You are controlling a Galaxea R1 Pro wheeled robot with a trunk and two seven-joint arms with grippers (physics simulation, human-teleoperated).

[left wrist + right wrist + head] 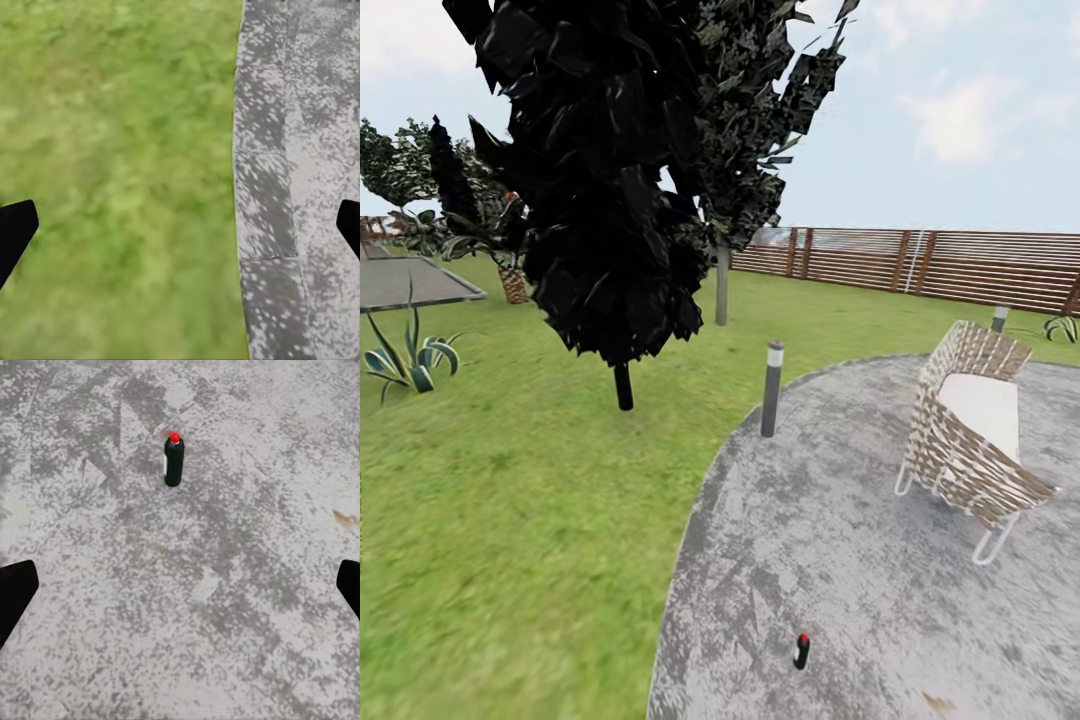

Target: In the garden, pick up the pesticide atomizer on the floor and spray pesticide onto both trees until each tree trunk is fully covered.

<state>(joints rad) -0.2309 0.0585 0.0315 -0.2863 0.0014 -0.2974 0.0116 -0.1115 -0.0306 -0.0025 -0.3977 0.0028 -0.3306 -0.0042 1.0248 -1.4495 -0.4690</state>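
Your right gripper [180, 585] has its fingers spread wide apart, one dark fingertip [15, 589] at each side edge of the right wrist view, nothing between them but speckled paving. Same deal on your left gripper [180, 225]: fingers apart, holding nothing, and it's hanging right over the curved edge where the lawn [112, 165] meets the floor [300, 150], so one finger sits over grass and the other over paving.

The pesticide atomizer [173, 460] is out ahead of your right gripper, well clear of both fingers. It's standing upright on the floor, dark green body, red top, with a pale bit on one side. In the head view the same atomizer [801, 651] is tiny, low in the picture on the grey paving, not far in from the curved edge with the grass.

Further out, there's a woven slatted bench [972, 440] with a pale cushion on the paving to the right, well apart from the bottle. A grey bollard post [771, 388] stands right at the paving's edge, and a second one [999, 319] pokes up behind the bench. On the lawn to the left is a dark conifer [615, 180] with a thin trunk, and behind it a pale tree trunk [721, 285] rises into leaves. A reddish-brown slatted fence [960, 262] closes off the back, and there's a spiky plant [405, 355] at the far left.
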